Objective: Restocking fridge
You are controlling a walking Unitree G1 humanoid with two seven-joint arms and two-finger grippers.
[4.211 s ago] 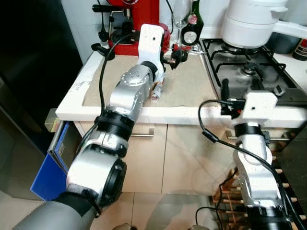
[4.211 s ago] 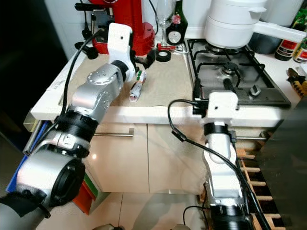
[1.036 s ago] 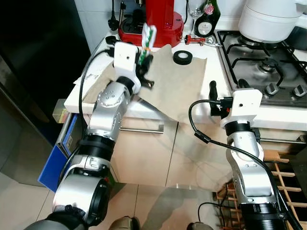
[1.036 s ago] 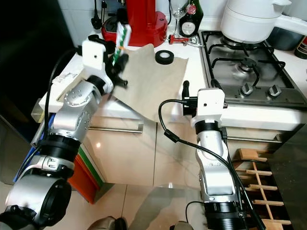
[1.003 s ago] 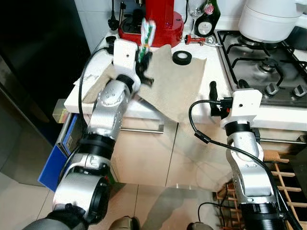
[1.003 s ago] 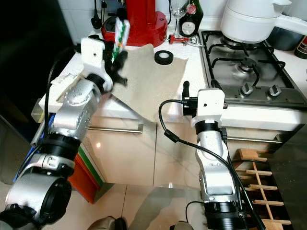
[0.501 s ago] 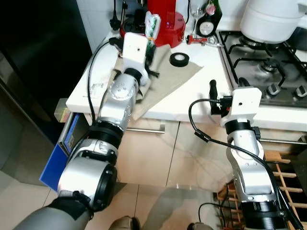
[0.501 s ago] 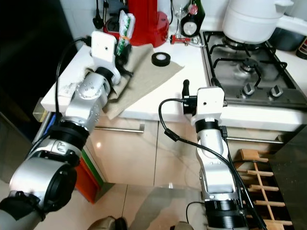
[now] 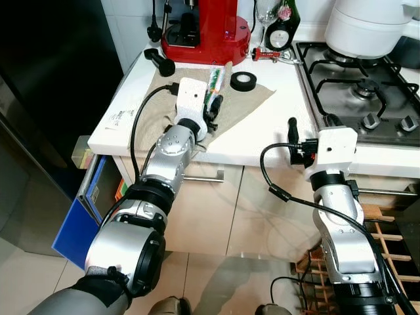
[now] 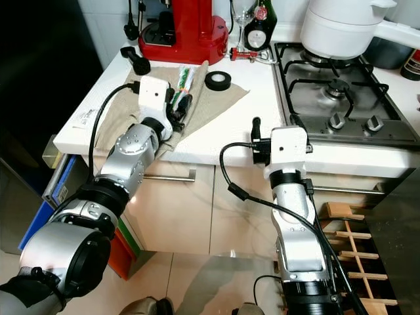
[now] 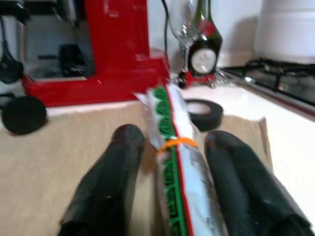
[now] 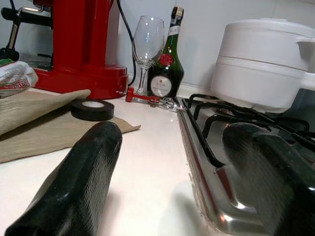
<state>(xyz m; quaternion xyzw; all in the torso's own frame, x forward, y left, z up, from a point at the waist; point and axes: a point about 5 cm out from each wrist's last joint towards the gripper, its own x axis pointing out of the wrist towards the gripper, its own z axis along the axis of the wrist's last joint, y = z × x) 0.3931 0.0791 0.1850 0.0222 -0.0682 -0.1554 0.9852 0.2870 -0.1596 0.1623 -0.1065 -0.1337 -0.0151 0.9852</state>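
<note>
Left eye view: left pincer (image 9: 212, 105) lowered, packet (image 9: 214, 83) still held between fingers above cloth; right pincer (image 12: 167, 162) released.

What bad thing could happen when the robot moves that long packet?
The left claw straddles the long green-and-white packet, which it holds above the loose beige cloth. Moving it might drag the cloth and shift the black tape roll. A swing could also bump the red coffee machine close behind.

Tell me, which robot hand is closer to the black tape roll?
Left. The left gripper hovers over the cloth just beside the tape roll, its fingers around a packet. The right gripper hovers farther off, by the counter's front edge.
</note>
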